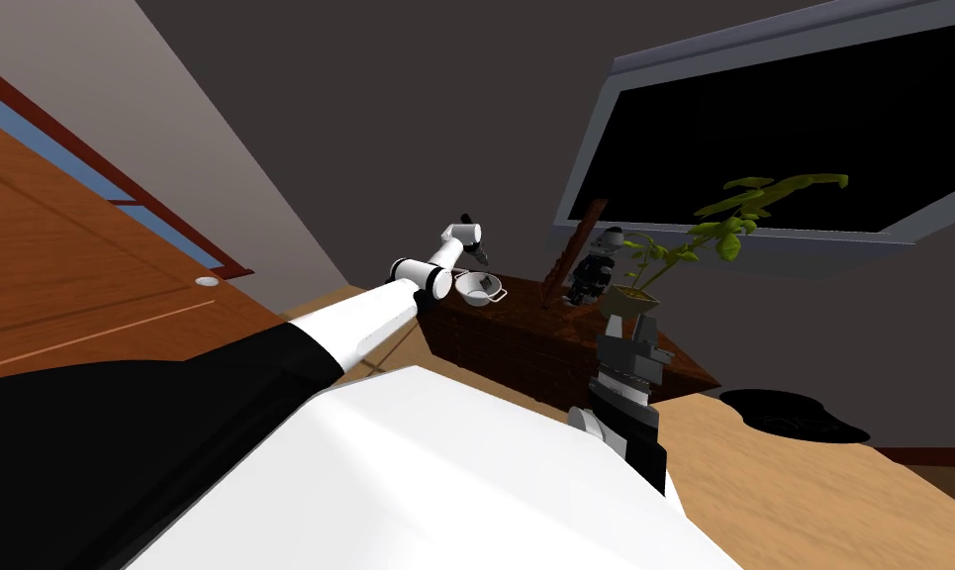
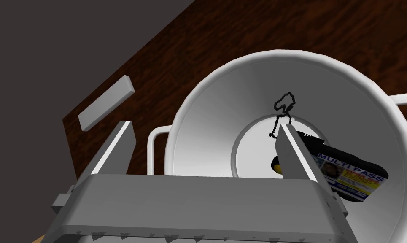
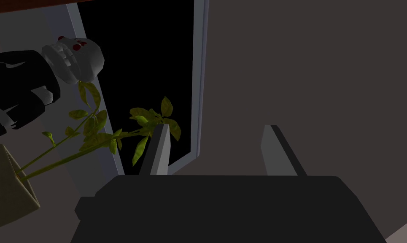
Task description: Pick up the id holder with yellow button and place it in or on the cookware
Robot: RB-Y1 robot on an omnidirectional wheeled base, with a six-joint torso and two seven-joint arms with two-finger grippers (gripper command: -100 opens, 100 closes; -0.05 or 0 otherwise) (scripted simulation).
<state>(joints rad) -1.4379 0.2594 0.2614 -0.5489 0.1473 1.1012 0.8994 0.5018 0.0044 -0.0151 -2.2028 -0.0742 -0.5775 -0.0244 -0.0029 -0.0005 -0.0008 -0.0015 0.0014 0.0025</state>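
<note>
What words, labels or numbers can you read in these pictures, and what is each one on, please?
"MULTI PASS": white capitals on the blue band of the ID card lying inside the white pot.
The smaller print below it on the card: too small to read.
No other text is readable.

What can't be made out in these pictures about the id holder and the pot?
Left wrist view: the id holder's yellow button is mostly hidden behind a finger of the left end effector. Whether that finger touches the holder cannot be told.
Left wrist view: one handle and part of the rim of the white pot are cut off by the picture's edge.
Head view: the pot's contents are too small to read.
</note>
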